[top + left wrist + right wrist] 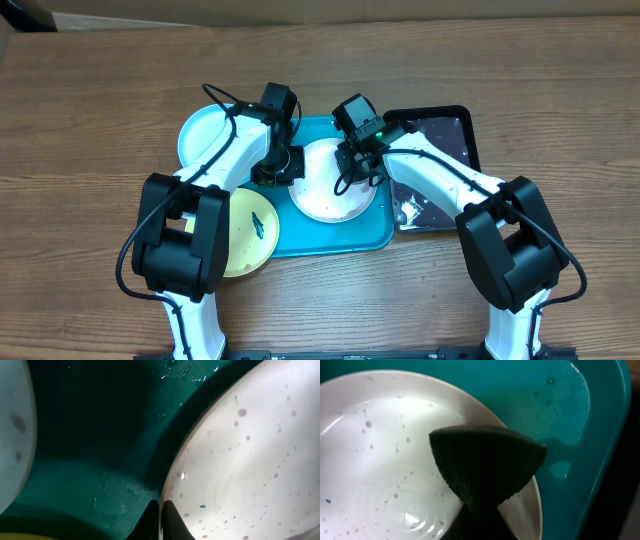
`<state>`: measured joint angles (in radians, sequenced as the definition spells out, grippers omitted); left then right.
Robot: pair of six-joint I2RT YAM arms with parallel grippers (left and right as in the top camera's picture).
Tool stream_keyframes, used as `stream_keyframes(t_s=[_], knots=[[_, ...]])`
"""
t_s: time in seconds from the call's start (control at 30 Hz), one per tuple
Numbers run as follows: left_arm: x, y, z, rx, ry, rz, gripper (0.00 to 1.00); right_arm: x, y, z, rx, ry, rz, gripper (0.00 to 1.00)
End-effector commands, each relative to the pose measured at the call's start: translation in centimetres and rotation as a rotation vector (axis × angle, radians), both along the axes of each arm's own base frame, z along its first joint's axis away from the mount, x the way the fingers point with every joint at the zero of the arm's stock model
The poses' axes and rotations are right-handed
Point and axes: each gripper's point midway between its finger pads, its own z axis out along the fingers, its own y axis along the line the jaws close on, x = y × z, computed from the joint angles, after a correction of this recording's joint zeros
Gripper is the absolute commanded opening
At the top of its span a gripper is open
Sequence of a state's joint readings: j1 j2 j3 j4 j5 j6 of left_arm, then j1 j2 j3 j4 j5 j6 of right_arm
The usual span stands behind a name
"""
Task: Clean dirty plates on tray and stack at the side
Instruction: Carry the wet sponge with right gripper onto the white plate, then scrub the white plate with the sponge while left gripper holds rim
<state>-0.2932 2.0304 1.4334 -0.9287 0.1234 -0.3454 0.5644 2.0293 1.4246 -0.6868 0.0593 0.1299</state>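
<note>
Right wrist shows right jaws gripping the sponge over the white plate; best scrub firmly while left jaws pinch its rim.

Your left arm reaches toward 1 o'clock, left gripper pinched tight on the white plate rim. Your right arm angles toward 10 o'clock, right gripper clamped on a dark sponge. Both wrists tipped down.
</note>
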Motion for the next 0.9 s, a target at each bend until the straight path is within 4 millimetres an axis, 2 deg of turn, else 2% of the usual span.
stream_keyframes(t_s=[0.0,0.17,0.5,0.87], knots=[[0.1,-0.3,-0.1,-0.003,0.006,0.013,0.04,-0.4,-0.6,-1.8,-0.035,0.023,-0.004,0.04],[0.1,-0.3,-0.1,-0.003,0.006,0.009,0.04,-0.5,-1.3,-3.0,-0.078,0.038,-0.014,0.04],[0.0,-0.2,-0.1,-0.002,0.01,0.009,0.04,-1.8,1.2,-3.0,0.114,0.151,-0.028,0.04],[0.0,-0.2,-0.1,-0.002,0.01,0.009,0.04,-2.2,2.0,-5.2,0.237,0.27,-0.073,0.04]])
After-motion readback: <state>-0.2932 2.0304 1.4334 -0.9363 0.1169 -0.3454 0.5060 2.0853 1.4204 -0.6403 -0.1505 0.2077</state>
